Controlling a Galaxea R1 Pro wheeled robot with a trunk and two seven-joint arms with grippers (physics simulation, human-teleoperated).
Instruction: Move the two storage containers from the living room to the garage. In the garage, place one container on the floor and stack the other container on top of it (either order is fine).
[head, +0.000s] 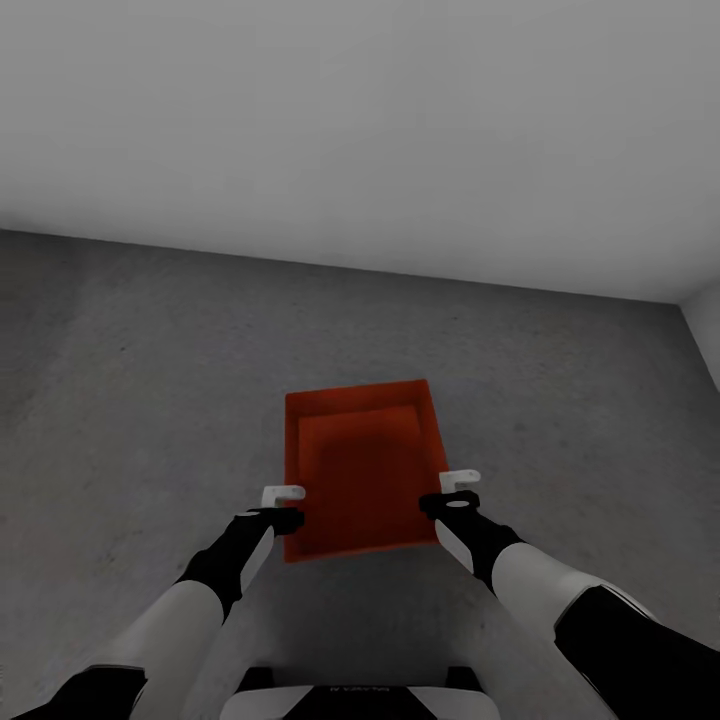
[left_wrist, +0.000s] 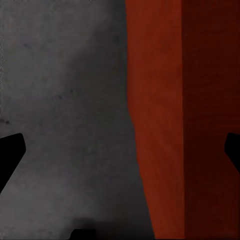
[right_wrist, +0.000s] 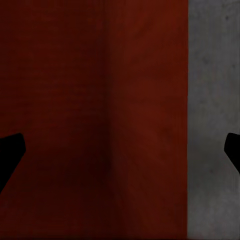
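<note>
Left gripper (head: 284, 496) spread wide, straddling the bin's (head: 362, 470) left wall; the orange-red bin sits on the floor (head: 130, 400) between both arms; right gripper (head: 458, 482) spread over the right wall. Smooth plastic, mottled grey concrete.

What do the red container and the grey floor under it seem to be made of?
The container: probably plastic, with plain, smooth orange-red walls, an even colour and no shine. The floor: likely concrete, matt dark grey, with faint mottling and small specks, no seams or planks. As these are simulator renders, both are guesses from the look.
</note>
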